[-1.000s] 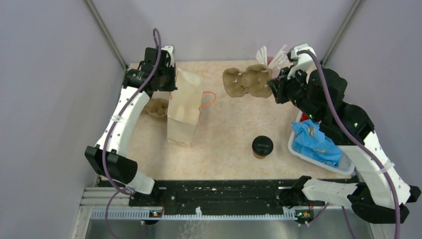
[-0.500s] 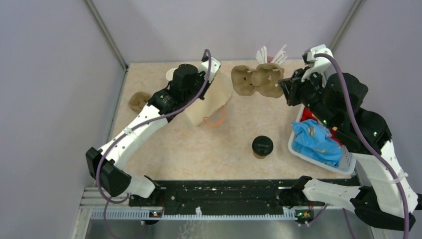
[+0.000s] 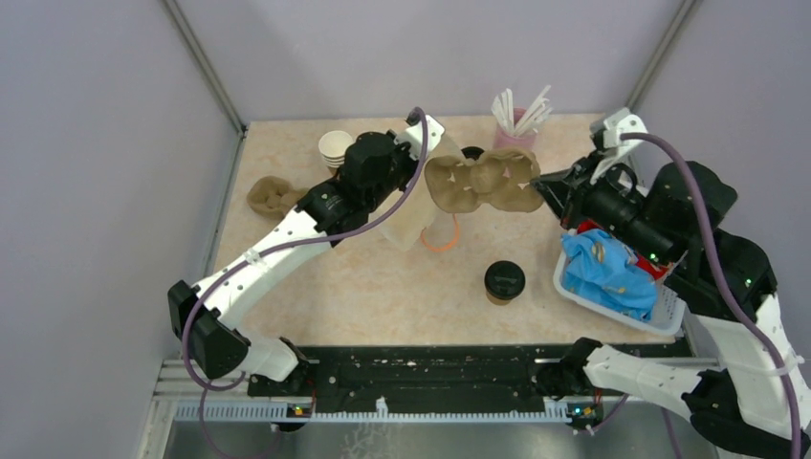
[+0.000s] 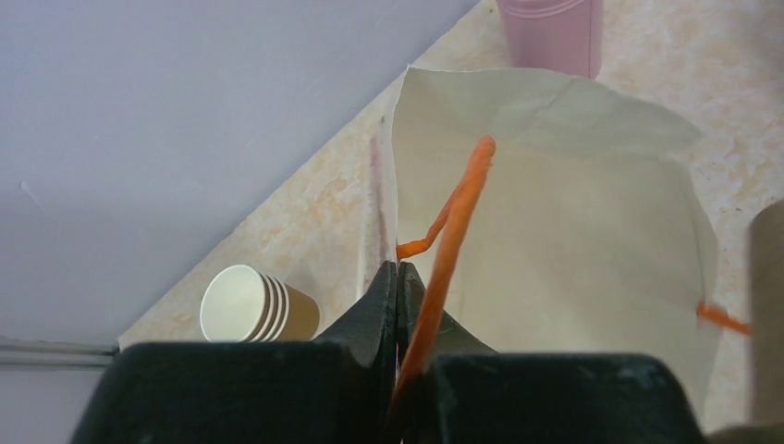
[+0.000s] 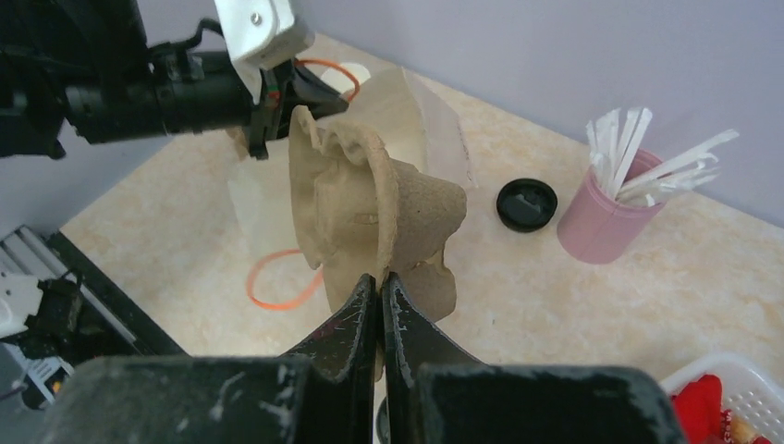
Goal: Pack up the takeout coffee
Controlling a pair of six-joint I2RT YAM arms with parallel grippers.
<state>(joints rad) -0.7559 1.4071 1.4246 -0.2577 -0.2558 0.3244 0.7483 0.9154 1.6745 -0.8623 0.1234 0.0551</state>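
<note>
We see the coffee (image 3: 504, 281) standing upright on the worktop (image 3: 383, 277) with its black lid on. It is on the near side of the paper bag (image 3: 413, 222), a bit to the right of it and well apart from it. Nothing touches it.

The left pincer (image 4: 398, 282) is clenched on the top edge of the paper bag, right by the orange handle (image 4: 453, 231). The right pincer (image 5: 380, 287) is clenched on the rim of the brown cup tray (image 5: 365, 194). It holds the cup tray up in the air, just to the right of the bag's open mouth. We cannot tell if the cup tray touches the bag.

Both pincers are full, so we think one must let go before the coffee can be picked up.

We think the coffee will be light, but we cannot tell if there is drink inside. The paper side is soft and will dent if we squeeze hard. The lid is smooth plastic and may slip or pop off. So we would hold the brown side, just under the lid, with a gentle squeeze. We would keep it straight up the whole way so nothing spills.

A loose black lid (image 5: 527, 203) lies to the right of the paper bag. That one has no cup, so it is not ours.
</note>
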